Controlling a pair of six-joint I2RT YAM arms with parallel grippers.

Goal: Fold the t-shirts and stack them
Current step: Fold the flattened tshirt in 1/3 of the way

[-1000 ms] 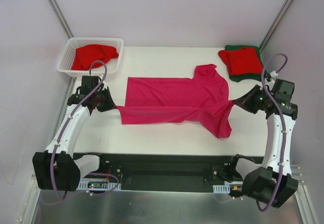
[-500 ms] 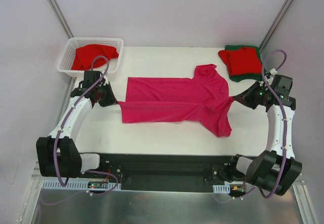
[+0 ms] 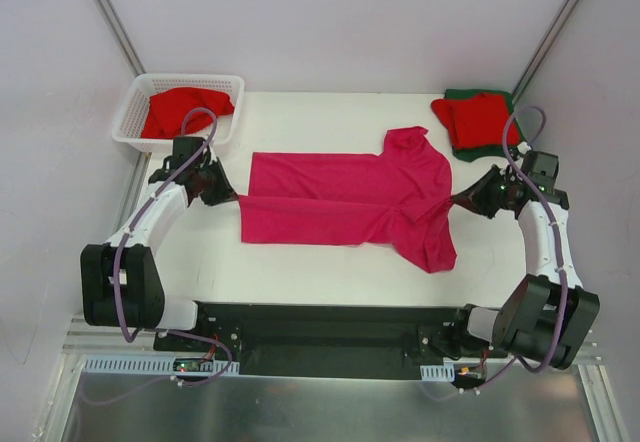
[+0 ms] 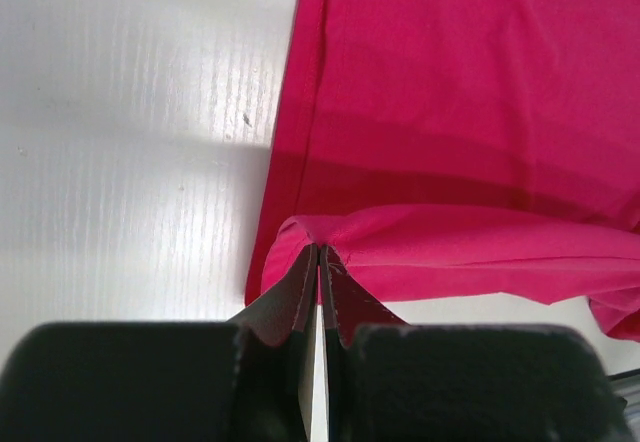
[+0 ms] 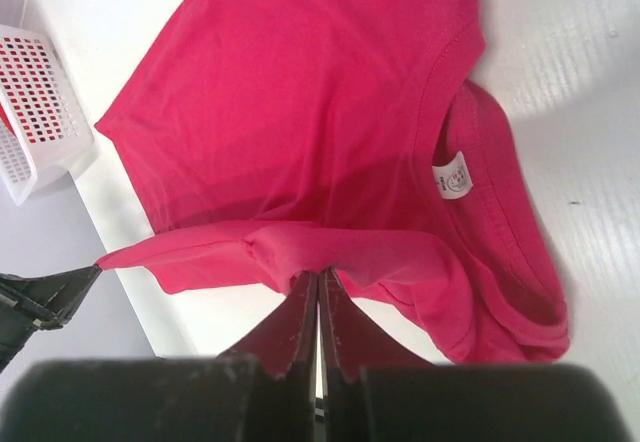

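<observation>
A bright pink t-shirt (image 3: 345, 197) lies spread across the middle of the white table (image 3: 300, 267), its hem to the left and its collar to the right. One sleeve points to the far side and the other hangs toward the near edge. The left arm (image 3: 150, 224) reaches in from the left. The left arm's jaws are clenched on a small fold of pink cloth at the near corner of the hem, and the wrist view shows the cloth bunched right at their tips. The right arm (image 3: 545, 237) comes in from the right. The right arm's jaws are clenched on a pinch of the same shirt near the shoulder, just beside the collar with its white label (image 5: 452, 177). A white basket (image 3: 135, 112) stands at the far left corner with a crumpled red shirt (image 3: 185, 110) inside. At the far right corner a folded red shirt (image 3: 480, 120) lies on a folded dark green shirt (image 3: 470, 93).
</observation>
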